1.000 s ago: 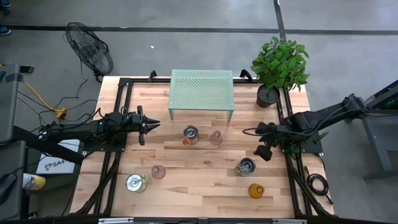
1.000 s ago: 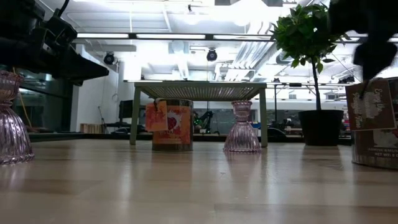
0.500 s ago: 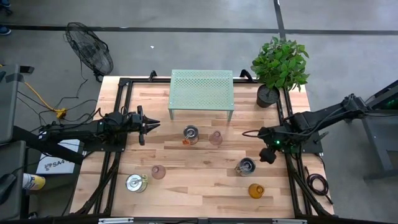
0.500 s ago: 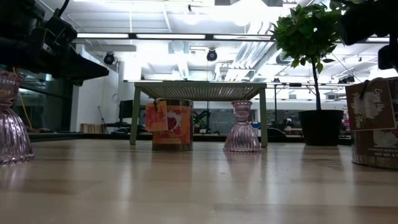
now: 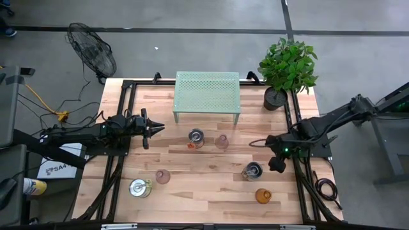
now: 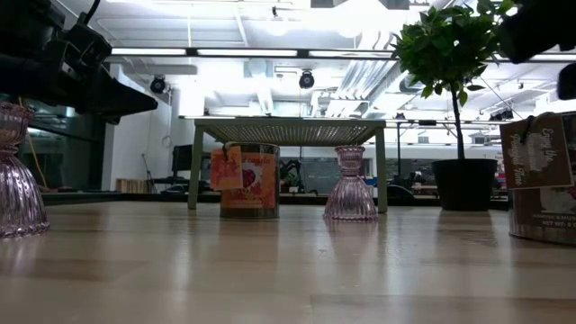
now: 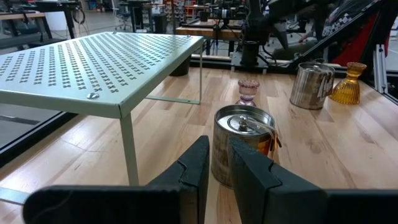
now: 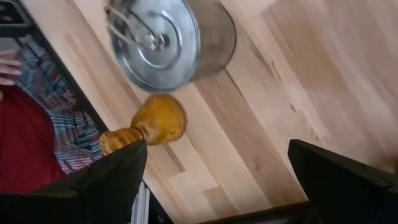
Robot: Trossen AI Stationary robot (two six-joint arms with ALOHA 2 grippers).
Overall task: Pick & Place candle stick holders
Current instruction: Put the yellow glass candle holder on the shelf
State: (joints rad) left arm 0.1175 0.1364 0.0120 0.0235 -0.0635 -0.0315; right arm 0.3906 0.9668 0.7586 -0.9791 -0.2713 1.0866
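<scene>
Three candle stick holders and three metal tins stand on their bases on the wooden table. Two silver tins [image 5: 196, 136] [image 5: 140, 188] and two pink glass holders [image 5: 222, 141] [image 5: 163, 176] stand around the middle. A third silver tin [image 5: 252, 170] and the amber holder [image 5: 262, 195] stand near the right front. My right gripper [image 5: 276, 164] hangs open above the table just right of that silver tin [image 8: 168, 40], with the amber holder [image 8: 146, 127] beyond it, and touches nothing. My left gripper [image 5: 153, 128] waits slightly open at the left, level above the table, and points at the middle silver tin [image 7: 244, 144].
A mint-green perforated stand [image 5: 207, 94] sits at the far middle, and a potted plant [image 5: 287, 67] at the far right corner. Black frame rails [image 5: 298, 185] run along the table's right side. A person in red clothing [image 8: 25, 143] shows beyond the near edge.
My right gripper has turned at the wrist and tipped further down. Its fingers have swung a little toward the table's near edge, closer to the silver tin at the right front, and stay open. In the low view it has drifted off toward the top right corner.
</scene>
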